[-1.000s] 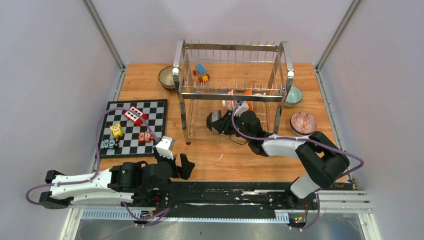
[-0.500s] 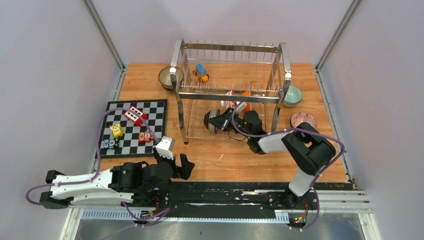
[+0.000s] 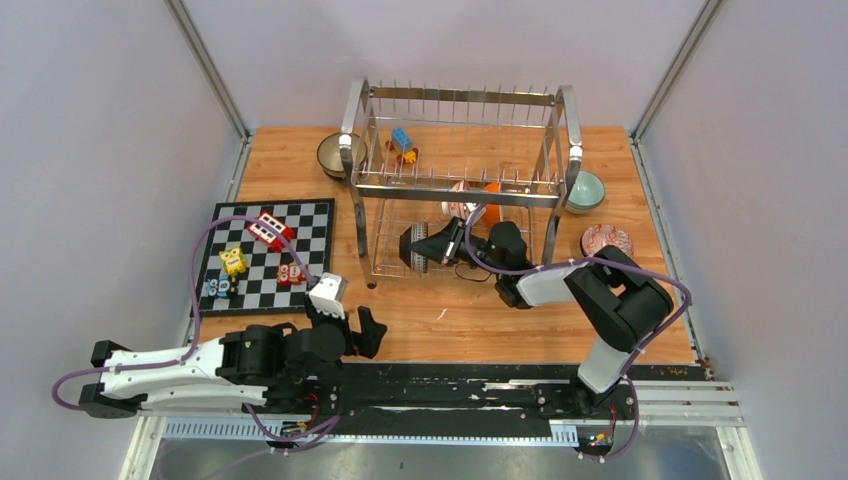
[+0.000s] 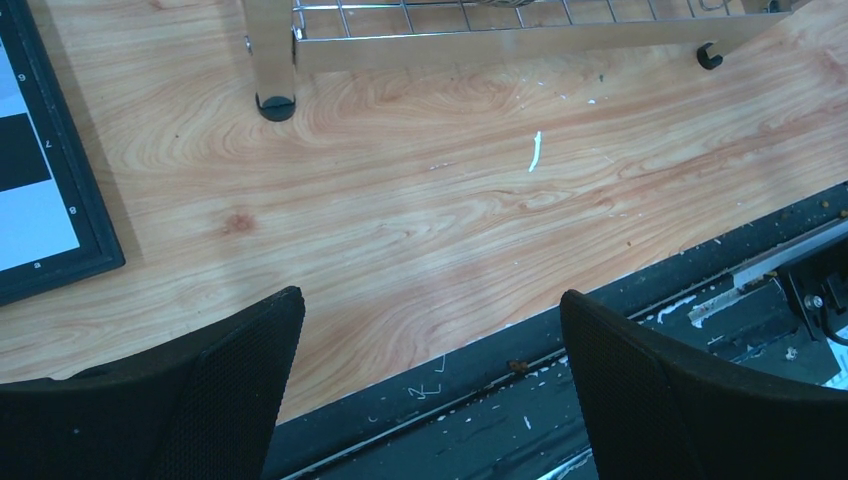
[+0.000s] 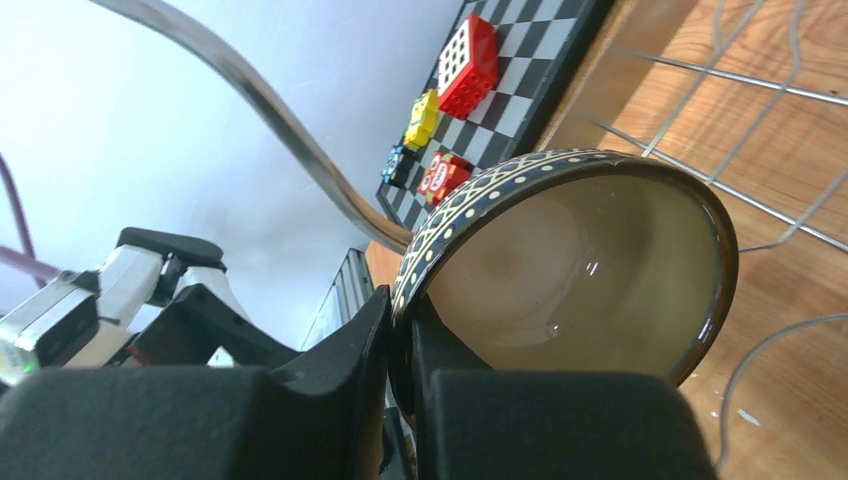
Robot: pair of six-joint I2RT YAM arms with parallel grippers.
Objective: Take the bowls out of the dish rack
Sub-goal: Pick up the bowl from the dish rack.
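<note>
As seen from the top view, the right gripper (image 3: 436, 244) is reached into the lower tier of the dish rack (image 3: 462, 96), at a dark patterned bowl (image 3: 414, 249); the left gripper (image 3: 350, 322) is held low at the front of the table (image 3: 560, 320). Left wrist view: its jaws are spread wide over wood. Right wrist view: the bowl's rim is pinched between nearly closed fingers (image 5: 340, 350).

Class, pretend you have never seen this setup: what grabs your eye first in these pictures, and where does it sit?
The tall chrome dish rack dominates the far middle of the table. At its lower tier the right gripper pinches the rim of a dark patterned bowl. Left of it, bright toy blocks sit on a chequered board.
</note>
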